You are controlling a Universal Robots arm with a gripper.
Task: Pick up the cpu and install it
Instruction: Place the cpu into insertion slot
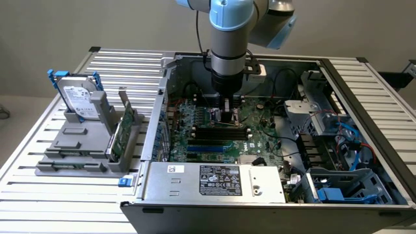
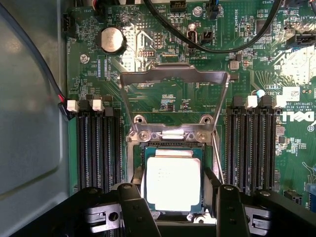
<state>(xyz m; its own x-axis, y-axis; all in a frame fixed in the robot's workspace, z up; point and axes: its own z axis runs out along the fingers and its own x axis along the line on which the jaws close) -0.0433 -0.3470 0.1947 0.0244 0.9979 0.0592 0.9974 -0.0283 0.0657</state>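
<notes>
The cpu (image 2: 174,173), a square chip with a silvery top and a thin green edge, lies level in the motherboard's socket (image 2: 136,148). The socket's metal load plate (image 2: 174,74) stands swung open beyond it. My gripper (image 2: 174,190) straddles the chip, with one black finger (image 2: 134,197) against one side and the other finger against the opposite side, shut on it. In the exterior view my gripper (image 1: 226,114) reaches straight down into the open computer case (image 1: 215,183), low over the green motherboard (image 1: 260,139).
Black memory slots (image 2: 96,148) flank the socket on both sides. A black cable (image 2: 207,47) loops over the board. On the exterior view's left, a grey rack (image 1: 81,146) holds a silver hard drive (image 1: 79,100) with blue handles and an upright green card (image 1: 123,131).
</notes>
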